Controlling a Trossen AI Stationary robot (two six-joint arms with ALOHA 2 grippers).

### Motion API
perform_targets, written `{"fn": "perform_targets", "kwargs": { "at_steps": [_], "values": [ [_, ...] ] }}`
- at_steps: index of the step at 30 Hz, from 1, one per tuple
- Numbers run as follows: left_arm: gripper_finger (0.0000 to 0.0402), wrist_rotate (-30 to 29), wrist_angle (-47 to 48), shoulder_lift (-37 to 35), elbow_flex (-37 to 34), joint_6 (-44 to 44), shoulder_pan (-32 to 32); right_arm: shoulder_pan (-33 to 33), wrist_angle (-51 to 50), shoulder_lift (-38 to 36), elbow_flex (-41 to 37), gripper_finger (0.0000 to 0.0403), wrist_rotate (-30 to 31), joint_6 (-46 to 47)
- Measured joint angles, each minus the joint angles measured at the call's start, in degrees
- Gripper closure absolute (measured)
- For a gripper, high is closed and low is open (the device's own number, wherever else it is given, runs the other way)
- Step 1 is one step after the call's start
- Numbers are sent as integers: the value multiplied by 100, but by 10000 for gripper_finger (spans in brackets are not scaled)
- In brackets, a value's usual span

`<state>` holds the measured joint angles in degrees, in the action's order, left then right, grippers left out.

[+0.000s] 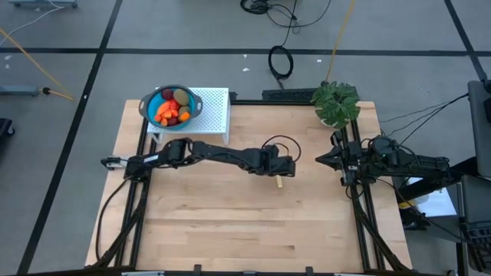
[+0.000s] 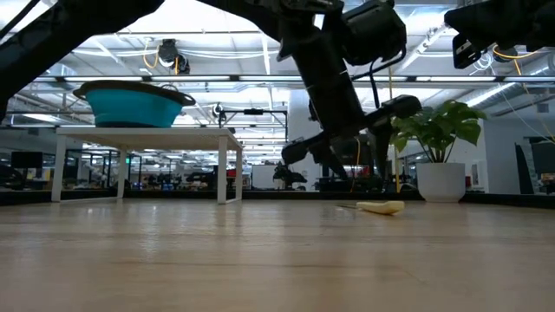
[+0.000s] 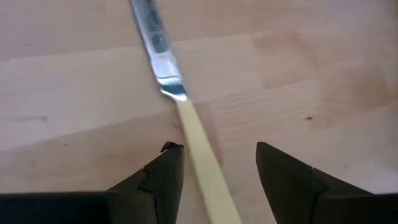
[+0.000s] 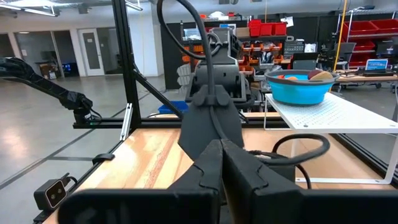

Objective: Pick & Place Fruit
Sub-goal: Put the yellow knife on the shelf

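left gripper (image 3: 214, 171): fingers half open, straddling the knife (image 3: 186, 118) on the table (image 1: 230, 222);
right gripper (image 4: 221, 165): fingers pressed together, waiting at the table's right edge;
fruit (image 1: 173, 107): in the blue bowl (image 1: 149, 103) on the white stand (image 1: 219, 107)

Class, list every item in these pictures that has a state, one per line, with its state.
Left hand: half open, straddling the knife handle.
Right hand: shut, waiting at the table's right edge.
Yellow-handled metal knife: lying flat on the table.
Blue bowl: on the white stand, full of fruit.
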<state>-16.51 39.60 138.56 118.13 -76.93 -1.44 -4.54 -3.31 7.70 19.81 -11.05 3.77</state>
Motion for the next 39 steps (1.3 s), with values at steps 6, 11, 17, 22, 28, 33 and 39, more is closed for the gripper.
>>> {"fn": "perform_targets", "kwargs": {
  "at_steps": [6,11,17,22,28,33,39],
  "values": [
    [202,-7,94,24,1,170,34,0,1,0,0,403,2,0],
    [202,319,-9,253,7,173,45,0,2,2,0,403,26,2],
    [202,656,75,334,26,118,68,0,-15,2,0,403,26,2],
    [213,758,378,337,26,6,69,0,-7,2,0,403,36,2],
    [270,824,493,345,23,195,75,0,-7,2,0,403,39,2],
    [318,859,522,348,20,330,84,0,-5,2,0,403,44,2],
    [348,895,522,350,20,443,82,0,-7,2,0,403,44,80]
  ]
}}
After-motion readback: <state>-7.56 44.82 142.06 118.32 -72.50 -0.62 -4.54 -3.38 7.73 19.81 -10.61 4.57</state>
